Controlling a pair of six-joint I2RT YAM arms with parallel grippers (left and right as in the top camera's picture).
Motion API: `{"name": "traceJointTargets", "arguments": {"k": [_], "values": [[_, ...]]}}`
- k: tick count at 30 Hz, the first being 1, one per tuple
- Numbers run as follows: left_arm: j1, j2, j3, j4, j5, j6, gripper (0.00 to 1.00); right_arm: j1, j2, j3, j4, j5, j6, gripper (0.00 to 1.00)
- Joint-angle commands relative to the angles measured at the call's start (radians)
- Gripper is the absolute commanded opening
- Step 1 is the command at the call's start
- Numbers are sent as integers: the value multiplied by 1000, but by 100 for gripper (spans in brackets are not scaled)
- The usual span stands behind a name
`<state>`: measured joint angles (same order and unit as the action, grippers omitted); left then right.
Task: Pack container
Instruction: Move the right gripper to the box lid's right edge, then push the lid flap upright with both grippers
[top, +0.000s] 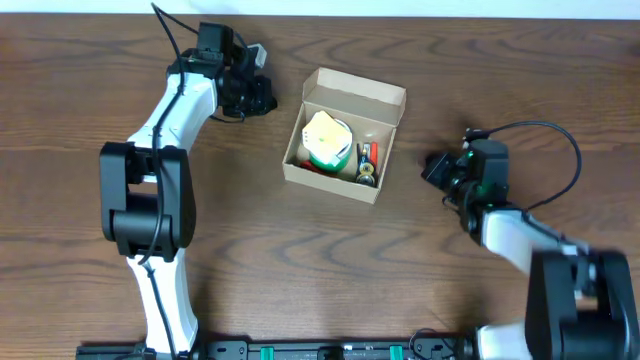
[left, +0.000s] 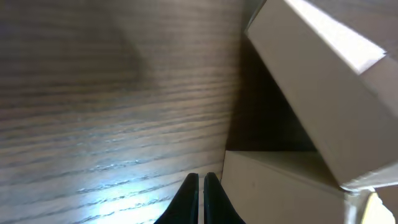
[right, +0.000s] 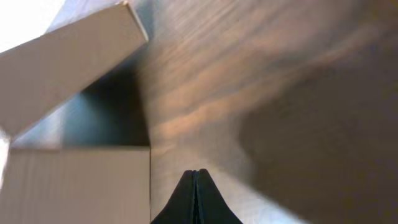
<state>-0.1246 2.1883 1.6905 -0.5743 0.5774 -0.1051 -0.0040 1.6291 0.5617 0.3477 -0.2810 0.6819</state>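
Observation:
The container (top: 331, 187), a tan cardboard box, sits mid-table with its flap lid (top: 356, 89) standing open at the far side. Inside lie a pale yellow and green roll (top: 327, 142) and a few small items (top: 366, 165). My left gripper (top: 266, 99) rests shut and empty on the wood just left of the box. In the left wrist view its tips (left: 201, 178) are together, with the box wall (left: 280, 186) close on the right. My right gripper (top: 433, 166) is shut and empty to the right of the box. Its tips (right: 195, 173) are pressed together, and the box wall (right: 74, 186) is at the left.
The dark wooden table (top: 90, 70) stretches around the box. A black cable (top: 170, 30) trails from the left arm at the back, and another loops behind the right arm (top: 560, 140). The arm bases stand at the near edge.

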Motion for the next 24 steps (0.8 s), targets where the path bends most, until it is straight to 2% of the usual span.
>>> {"name": "traceJointTargets", "arguments": {"k": [1,9,17,24], "values": [[2,16,0,4,26,-15,6,-38,120,37,74,-173,44,1],[2,16,0,3,27,-16,5,-32,356,269,101,-350,45,1],[0,16,0,-3,52,-16,6,-5,433,424,52,-382,46,1],[0,16,0,-5,53,-16,6,39,452,484,-18,-381,47,1]]}}
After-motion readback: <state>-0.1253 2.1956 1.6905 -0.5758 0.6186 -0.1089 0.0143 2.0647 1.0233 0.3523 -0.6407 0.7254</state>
